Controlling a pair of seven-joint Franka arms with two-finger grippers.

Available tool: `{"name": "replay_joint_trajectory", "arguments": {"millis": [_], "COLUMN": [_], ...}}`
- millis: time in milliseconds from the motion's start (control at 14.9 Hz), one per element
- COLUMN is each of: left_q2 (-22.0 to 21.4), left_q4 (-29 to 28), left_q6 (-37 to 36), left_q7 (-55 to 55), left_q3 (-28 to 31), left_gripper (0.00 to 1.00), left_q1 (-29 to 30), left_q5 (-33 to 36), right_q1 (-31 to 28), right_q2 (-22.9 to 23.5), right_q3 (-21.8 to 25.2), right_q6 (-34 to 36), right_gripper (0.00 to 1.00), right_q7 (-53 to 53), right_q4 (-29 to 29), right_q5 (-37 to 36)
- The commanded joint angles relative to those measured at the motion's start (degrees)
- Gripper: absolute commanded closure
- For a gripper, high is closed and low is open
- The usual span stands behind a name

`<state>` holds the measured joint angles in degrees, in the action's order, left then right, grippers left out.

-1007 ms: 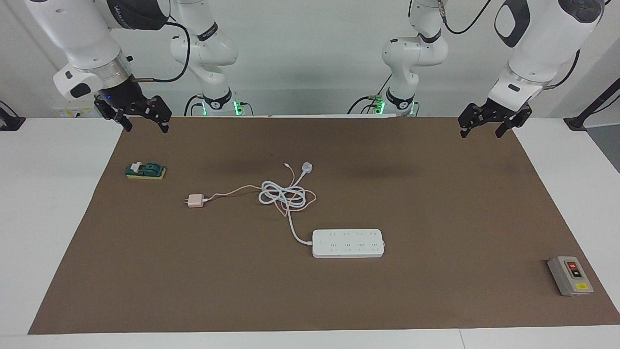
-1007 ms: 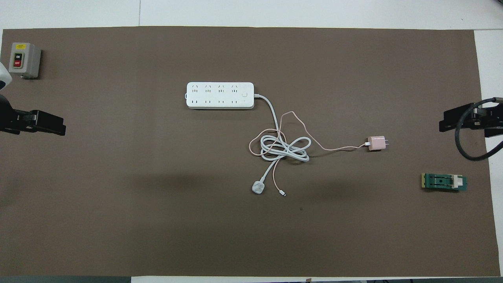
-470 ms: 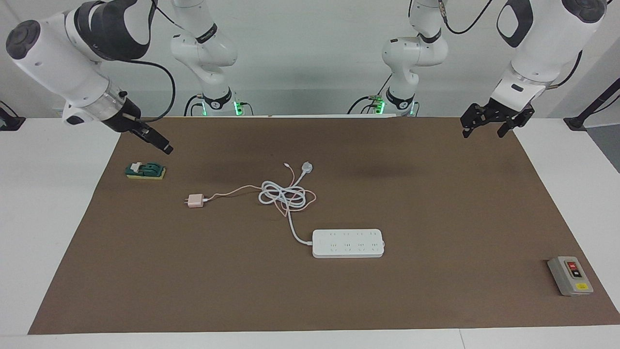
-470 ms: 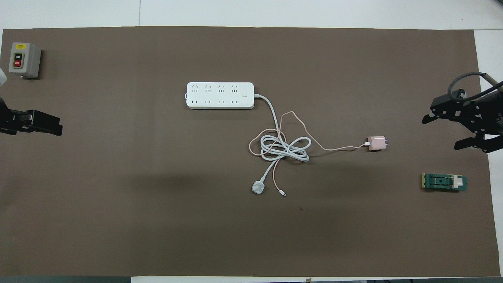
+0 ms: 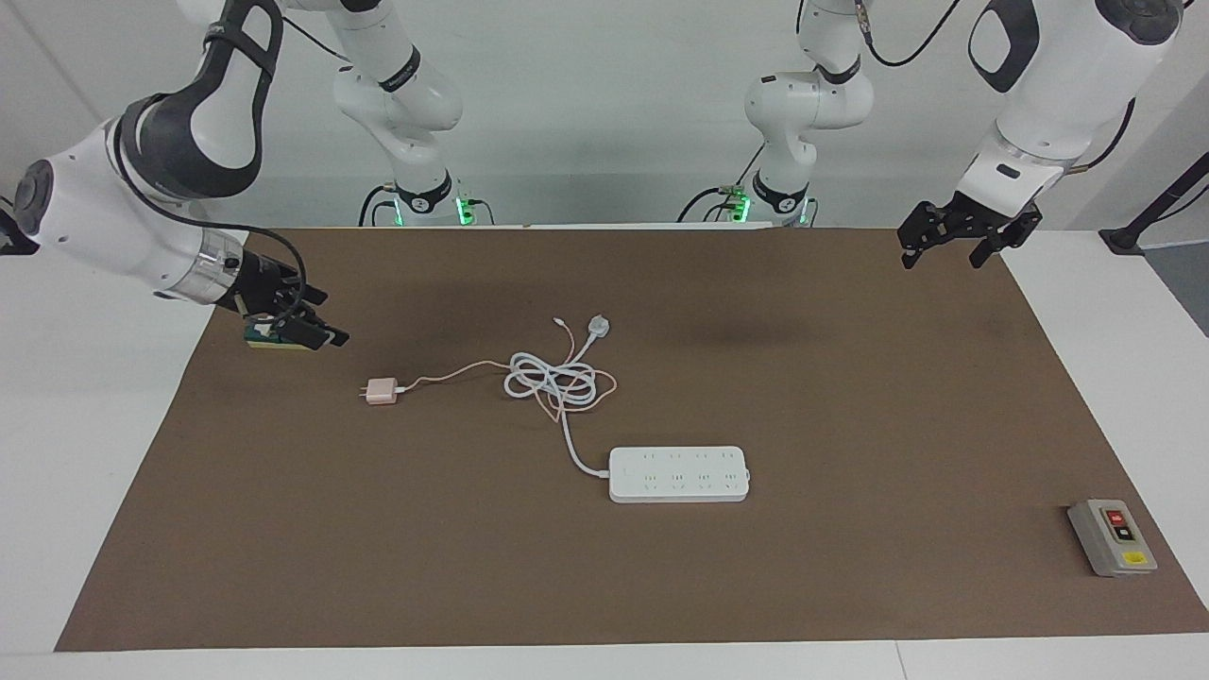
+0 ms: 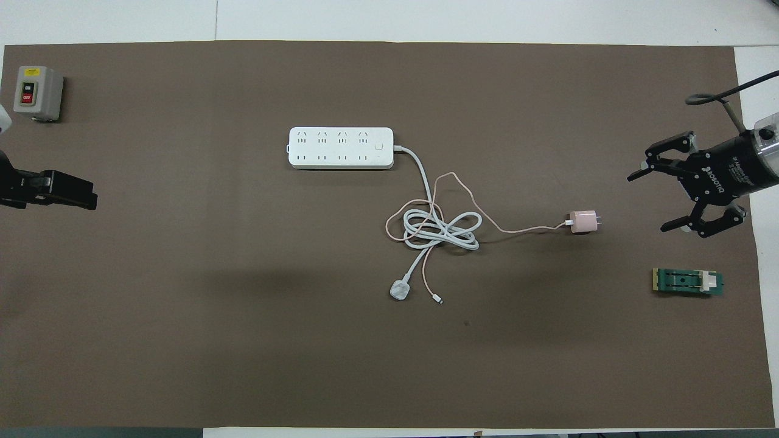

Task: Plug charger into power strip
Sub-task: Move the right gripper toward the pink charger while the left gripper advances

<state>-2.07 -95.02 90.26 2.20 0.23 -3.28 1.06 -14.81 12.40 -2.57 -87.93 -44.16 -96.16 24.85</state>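
Note:
The pale pink charger (image 5: 383,391) (image 6: 583,222) lies on the brown mat, prongs pointing toward the right arm's end. Its thin pink cable (image 6: 487,216) runs into a tangle with the thick white cord (image 6: 441,230). The white power strip (image 5: 678,474) (image 6: 341,148) lies flat, farther from the robots than the tangle. My right gripper (image 5: 316,321) (image 6: 649,202) hangs open and empty over the mat, a short way from the charger toward the right arm's end. My left gripper (image 5: 940,260) (image 6: 91,198) waits, open and empty, over the mat's edge at the left arm's end.
A white round plug (image 5: 598,327) (image 6: 400,291) lies nearer the robots than the tangle. A green block (image 5: 260,340) (image 6: 688,282) sits near the right gripper, partly covered by it in the facing view. A grey button box (image 5: 1112,537) (image 6: 38,92) stands at the left arm's end.
My right arm has swung down and in over the mat toward the charger, its wrist turning, fingers still apart. The left arm has hardly moved. The charger and the strip lie as before.

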Motion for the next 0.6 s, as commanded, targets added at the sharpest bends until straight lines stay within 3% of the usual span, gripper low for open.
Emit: {"name": "replay_joint_trajectory", "arguments": {"millis": [0, 336, 537], "left_q2": [-1.4, -2.1, -3.8], "left_q4": [-1.6, -1.9, -5.8], "left_q6": [0.1, -0.5, 0.3], "left_q7": [0.5, 1.1, 3.6], "left_q3": [0.0, -0.3, 0.3], "left_gripper": [0.00, 0.00, 0.00], "left_q1": [-0.2, -0.3, 2.6], "left_q5": [1.0, -1.1, -13.3], "right_q1": [-2.1, -4.9, -4.3], "right_q2": [2.8, 8.3, 9.2], "right_q3": [-0.7, -0.7, -0.7], "right_q6": [-1.1, -6.6, -10.8], "right_gripper": [0.00, 0.00, 0.00], "right_q7": [-2.0, -5.1, -5.7], "right_q4": [-0.3, -2.8, -6.0], "right_q5": [4.6, 13.1, 16.9]}}
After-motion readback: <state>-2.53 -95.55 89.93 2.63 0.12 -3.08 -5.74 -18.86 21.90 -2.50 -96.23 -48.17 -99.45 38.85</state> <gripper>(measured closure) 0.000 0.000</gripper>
